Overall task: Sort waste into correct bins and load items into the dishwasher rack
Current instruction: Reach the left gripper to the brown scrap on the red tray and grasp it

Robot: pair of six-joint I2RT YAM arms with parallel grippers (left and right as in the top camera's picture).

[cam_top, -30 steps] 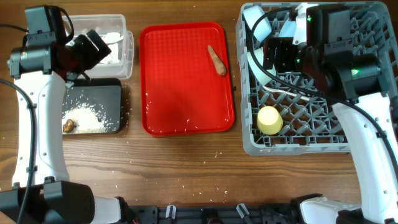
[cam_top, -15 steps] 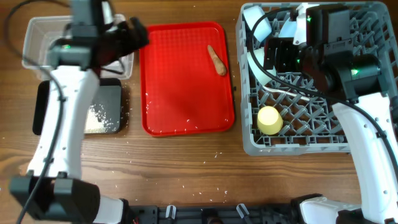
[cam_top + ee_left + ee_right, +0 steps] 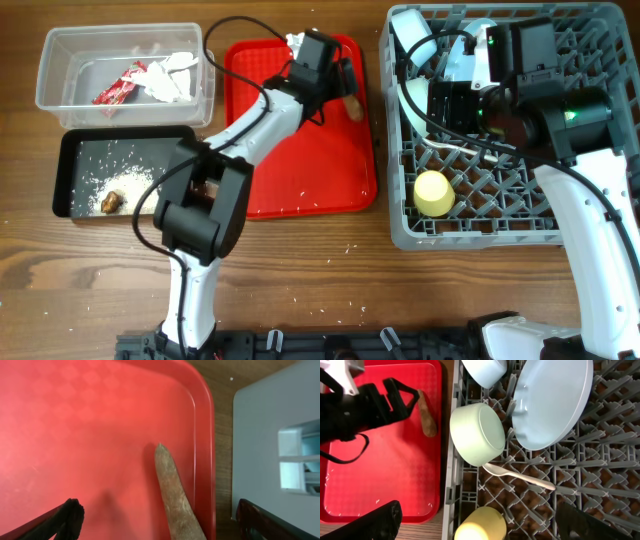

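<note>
Left claw (image 3: 158, 515) wide open, empty, over the brown stick (image 3: 174, 495) on the red tray (image 3: 75, 420); stick lies between its fingers (image 3: 70, 512), just right of centre, long axis running straight ahead; right claw (image 3: 479, 521), also open and empty, hangs farther off over the rack (image 3: 605, 495)

A robotics lab bench, staged as a kitchen clean-up station: two white-and-black robot arms (image 3: 590, 235) rise from a black rail (image 3: 330, 345) along the edge of a plain wooden table (image 3: 300, 275). Laid out on it like test props are a grey dishwasher rack (image 3: 470, 238) holding crockery, a red serving tray (image 3: 300, 170), a clear plastic tub (image 3: 65, 70) and a black tray (image 3: 60, 175) with food scraps
</note>
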